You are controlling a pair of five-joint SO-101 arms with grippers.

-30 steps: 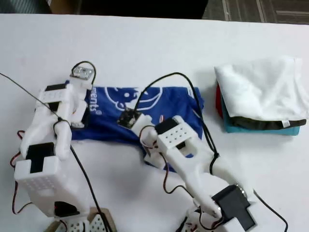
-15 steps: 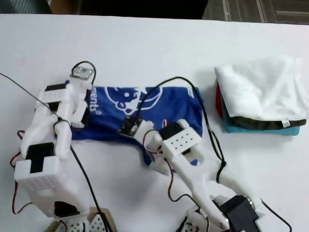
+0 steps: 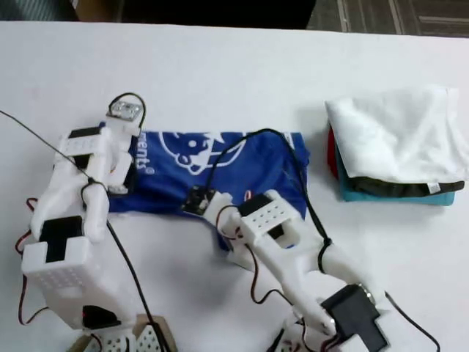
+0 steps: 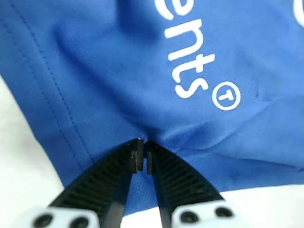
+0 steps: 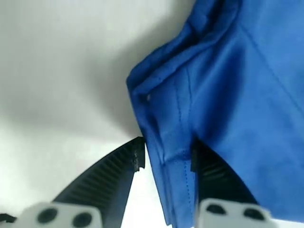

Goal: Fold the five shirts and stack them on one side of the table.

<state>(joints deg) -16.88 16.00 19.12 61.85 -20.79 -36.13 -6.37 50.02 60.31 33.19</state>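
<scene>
The white table (image 3: pixel 220 66) spreads under both arms, its cloth-like surface bare and faintly creased, and beyond its far edge runs a dark strip of floor (image 3: pixel 220 11), greyer and striped toward the right arm's side. The blue shirt (image 3: pixel 242 165) with white print lies flat between the two grippers, folded into a long band. Well off to the right arm's outer side sits the stack of folded shirts (image 3: pixel 396 147): white on top, then dark, teal and a red edge. The left gripper (image 4: pixel 144 156) is pinched tight on a pucker of the blue cloth beside the white lettering. The right gripper (image 5: pixel 165 159) is around the shirt's folded hem, fingers open.
</scene>
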